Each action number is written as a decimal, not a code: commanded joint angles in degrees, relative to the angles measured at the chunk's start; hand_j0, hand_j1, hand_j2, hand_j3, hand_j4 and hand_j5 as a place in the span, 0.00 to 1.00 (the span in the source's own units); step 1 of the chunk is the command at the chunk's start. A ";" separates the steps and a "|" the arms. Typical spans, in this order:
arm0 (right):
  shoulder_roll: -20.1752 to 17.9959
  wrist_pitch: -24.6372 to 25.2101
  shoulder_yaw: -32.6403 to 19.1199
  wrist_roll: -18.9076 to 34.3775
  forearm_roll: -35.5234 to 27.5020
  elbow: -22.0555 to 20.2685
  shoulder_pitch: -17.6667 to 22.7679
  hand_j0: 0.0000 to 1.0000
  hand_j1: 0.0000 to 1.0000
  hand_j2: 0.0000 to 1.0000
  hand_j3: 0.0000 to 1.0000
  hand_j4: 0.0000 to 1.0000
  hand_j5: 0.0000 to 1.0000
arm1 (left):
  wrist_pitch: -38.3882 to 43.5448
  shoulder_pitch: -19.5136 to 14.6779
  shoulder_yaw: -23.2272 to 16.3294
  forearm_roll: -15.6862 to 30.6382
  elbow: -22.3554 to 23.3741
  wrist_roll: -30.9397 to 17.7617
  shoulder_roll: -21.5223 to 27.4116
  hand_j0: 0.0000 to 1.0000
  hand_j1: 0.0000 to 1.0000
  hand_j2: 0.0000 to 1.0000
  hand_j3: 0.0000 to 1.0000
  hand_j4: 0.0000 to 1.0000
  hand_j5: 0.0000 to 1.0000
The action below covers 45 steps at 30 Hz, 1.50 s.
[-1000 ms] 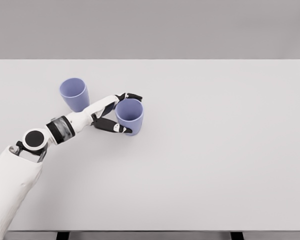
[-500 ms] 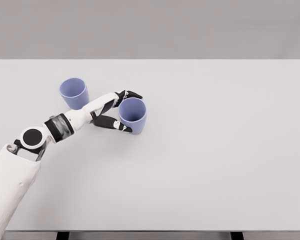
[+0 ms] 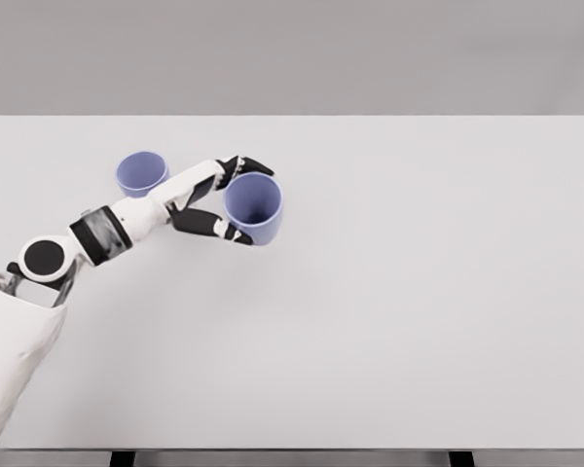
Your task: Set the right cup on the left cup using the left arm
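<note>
Two pale purple cups show in the head view. My left hand (image 3: 241, 199) is shut on the right cup (image 3: 254, 207), fingers wrapped round its left side, thumb low and other fingers at the rim. This cup is raised off the white table (image 3: 419, 292) and tilts slightly, its opening facing up toward me. The left cup (image 3: 139, 173) stands upright on the table, just behind my left forearm, which hides its lower part. My white left arm comes in from the lower left.
The white table spreads wide to the right and front of the cups, its far edge meeting a grey wall. Nothing else stands on it.
My left hand has lifted the right cup off the table; the cup now looks larger and sits higher. The forearm has risen and now covers the left cup's base.
</note>
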 commanded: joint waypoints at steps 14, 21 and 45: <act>-0.01 0.00 0.00 -0.01 -0.03 0.04 0.00 1.00 1.00 1.00 1.00 1.00 1.00 | 4.01 -3.78 5.05 1.18 -0.57 0.01 0.81 0.64 0.64 0.64 0.64 0.64 0.64; -0.01 0.00 0.00 -0.01 0.06 -0.05 0.00 1.00 1.00 1.00 1.00 1.00 1.00 | 4.02 -4.57 6.28 1.36 -0.48 0.01 0.90 0.64 0.64 0.64 0.64 0.64 0.64; -0.01 0.00 0.00 -0.01 -0.03 0.04 0.00 1.00 1.00 1.00 1.00 1.00 1.00 | 4.02 -5.45 11.38 4.44 3.12 0.01 2.92 0.64 0.64 0.64 0.64 0.64 0.64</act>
